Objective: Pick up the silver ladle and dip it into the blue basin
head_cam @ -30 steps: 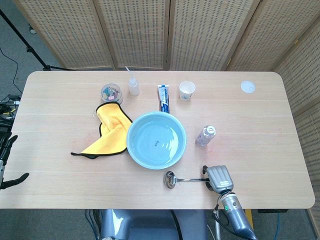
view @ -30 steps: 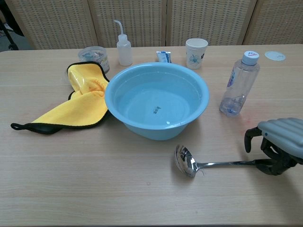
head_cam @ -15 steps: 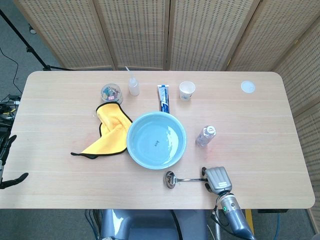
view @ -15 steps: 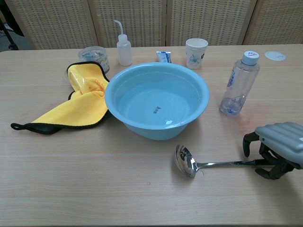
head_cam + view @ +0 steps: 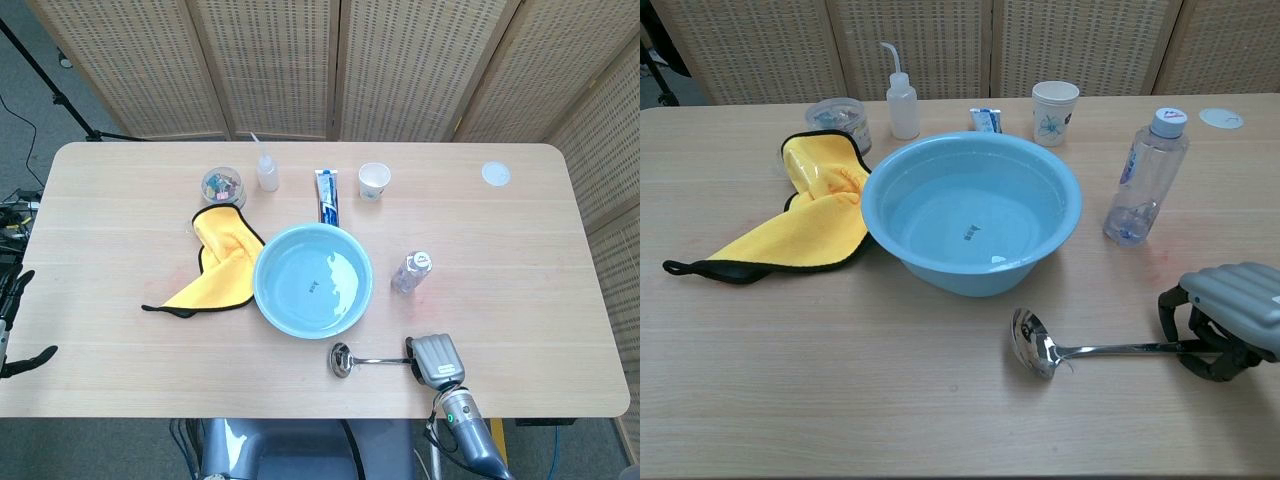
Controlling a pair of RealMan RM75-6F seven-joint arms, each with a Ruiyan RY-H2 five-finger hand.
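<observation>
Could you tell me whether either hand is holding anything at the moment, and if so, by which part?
The right hand grips the silver ladle by the far end of its handle; the bowl lies on the table. The left hand holds nothing.

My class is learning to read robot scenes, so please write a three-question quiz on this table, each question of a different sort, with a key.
1. True or false: the silver ladle lies on the table with its bowl pointing toward the yellow cloth's side.
2. Which stands nearest the right hand? A) paper cup B) clear bottle C) squeeze bottle
3. Fill in: the blue basin holds ____.

Key: 1 true; 2 B; 3 water.
</observation>
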